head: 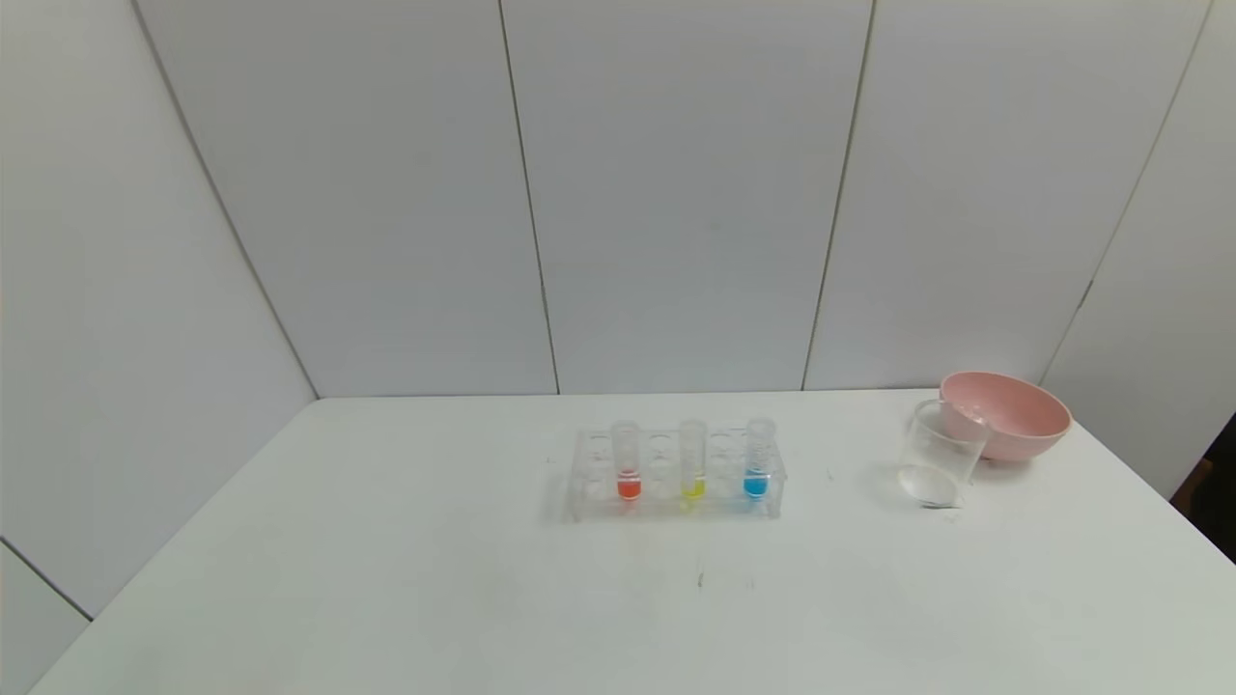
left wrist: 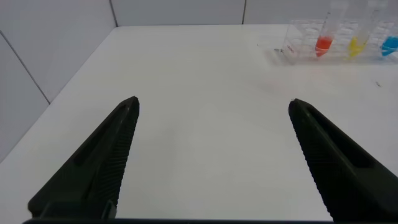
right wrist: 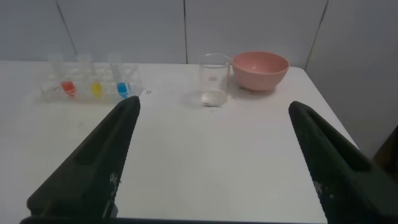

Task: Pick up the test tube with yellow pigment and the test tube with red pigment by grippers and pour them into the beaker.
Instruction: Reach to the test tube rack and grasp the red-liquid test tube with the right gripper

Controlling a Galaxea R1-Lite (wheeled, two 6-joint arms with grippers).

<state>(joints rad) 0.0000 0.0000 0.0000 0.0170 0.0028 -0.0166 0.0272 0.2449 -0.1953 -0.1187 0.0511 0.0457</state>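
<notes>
A clear tube rack stands mid-table with three tubes upright in it. The red pigment tube is on the left, the yellow pigment tube in the middle, a blue-liquid tube on the right. The empty clear beaker stands at the right, against the pink bowl. Neither arm shows in the head view. My left gripper is open and empty over bare table, well short of the rack. My right gripper is open and empty, well short of the beaker.
A pink bowl stands at the back right corner, touching the beaker. The table's right edge runs close beside it. Grey wall panels close off the back and the left side.
</notes>
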